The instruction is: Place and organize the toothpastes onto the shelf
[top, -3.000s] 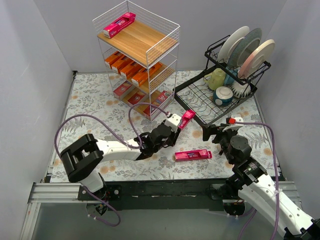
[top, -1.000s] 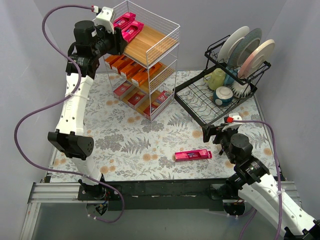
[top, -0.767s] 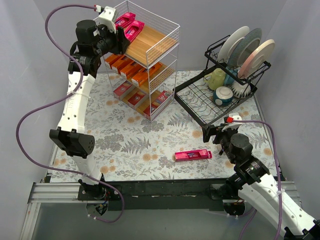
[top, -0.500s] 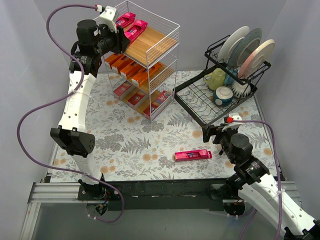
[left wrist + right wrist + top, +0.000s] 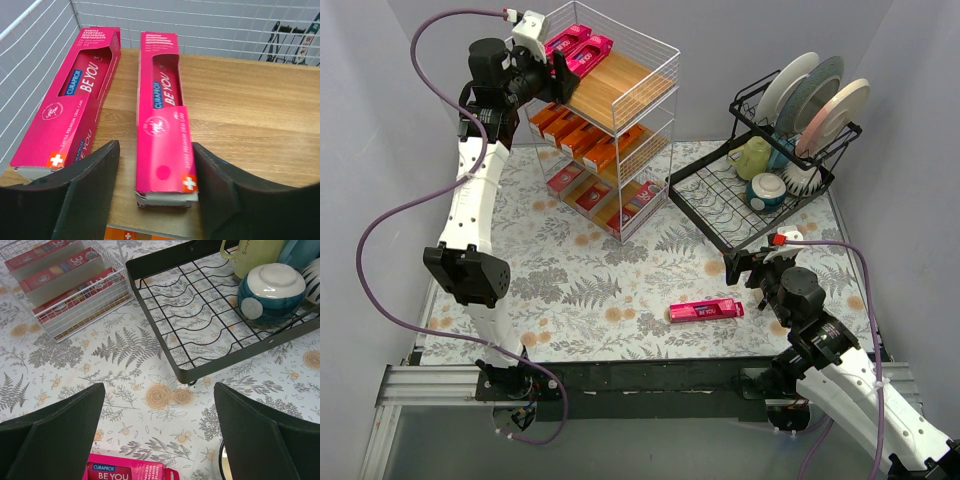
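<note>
The white wire shelf (image 5: 620, 85) stands at the back left. Two pink toothpaste boxes lie side by side on its top board, one (image 5: 70, 115) left of the other (image 5: 162, 125). My left gripper (image 5: 155, 147) is open at the board's near edge, its fingers either side of the right box's end; the box rests on the board. In the top view that gripper (image 5: 558, 62) is raised at the shelf's top corner. Orange boxes (image 5: 575, 133) fill the middle tier, dark red ones (image 5: 590, 192) the bottom. A third pink box (image 5: 705, 310) lies on the table. My right gripper (image 5: 745, 265) is open and empty above it.
A black dish rack (image 5: 720, 215) with plates (image 5: 820, 95), a mug (image 5: 755, 157) and a bowl (image 5: 767, 190) stands at the back right. Its front edge (image 5: 215, 355) lies just ahead of my right gripper. The floral cloth (image 5: 570, 270) covers the table.
My left arm carried a pink box from the table up to the top board, set it beside the first one, let go and drew back slightly. The right arm has not moved.
</note>
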Tool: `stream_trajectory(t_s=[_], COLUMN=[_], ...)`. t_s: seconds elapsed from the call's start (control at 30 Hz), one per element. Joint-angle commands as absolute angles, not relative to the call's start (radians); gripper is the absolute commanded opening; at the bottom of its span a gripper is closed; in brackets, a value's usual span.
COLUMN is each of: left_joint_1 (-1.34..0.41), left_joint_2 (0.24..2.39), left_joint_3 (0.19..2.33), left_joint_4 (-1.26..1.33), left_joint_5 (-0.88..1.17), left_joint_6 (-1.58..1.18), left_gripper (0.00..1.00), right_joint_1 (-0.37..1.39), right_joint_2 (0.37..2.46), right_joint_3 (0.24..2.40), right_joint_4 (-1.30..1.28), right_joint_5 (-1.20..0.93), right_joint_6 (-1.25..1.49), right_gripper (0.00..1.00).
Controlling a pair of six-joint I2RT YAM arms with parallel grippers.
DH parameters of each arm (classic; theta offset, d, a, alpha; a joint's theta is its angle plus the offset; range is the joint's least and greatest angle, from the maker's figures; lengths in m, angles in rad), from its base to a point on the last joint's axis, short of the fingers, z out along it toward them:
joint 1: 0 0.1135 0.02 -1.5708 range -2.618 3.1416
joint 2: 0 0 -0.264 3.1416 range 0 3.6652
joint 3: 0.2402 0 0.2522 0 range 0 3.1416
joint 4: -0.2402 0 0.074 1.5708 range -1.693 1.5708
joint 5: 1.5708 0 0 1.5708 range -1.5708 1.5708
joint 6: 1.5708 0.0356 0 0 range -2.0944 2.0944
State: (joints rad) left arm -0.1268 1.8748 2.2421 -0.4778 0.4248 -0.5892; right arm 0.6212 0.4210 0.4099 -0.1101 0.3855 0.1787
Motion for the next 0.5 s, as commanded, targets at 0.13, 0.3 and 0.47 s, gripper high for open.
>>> stream_trajectory(t_s=[0.13,0.3,0.47], left_joint_1=[-0.114,-0.114,-0.114], left_joint_2=[1.842,1.784,1.637], left_joint_3=[2.292,2.303,2.169], left_joint_4=[-0.468,-0.469,-0.434], left_joint_5=[0.457,0.468,0.471], left_joint_6=[-0.600,-0.629,-0.724], left_gripper=[0.75,0.91,0.98], right_joint_1=[0.620,0.620,0.620], right_joint_2=[0.420,0.413,0.391], right_joint_3=[0.434,0.449,0.454], right_joint_4=[-0.071,-0.077,-0.084], right_joint_5=[0.365,0.347,0.324], right_joint_6=[0.164,0.164,0.183], right_gripper=[0.99,0.99,0.99])
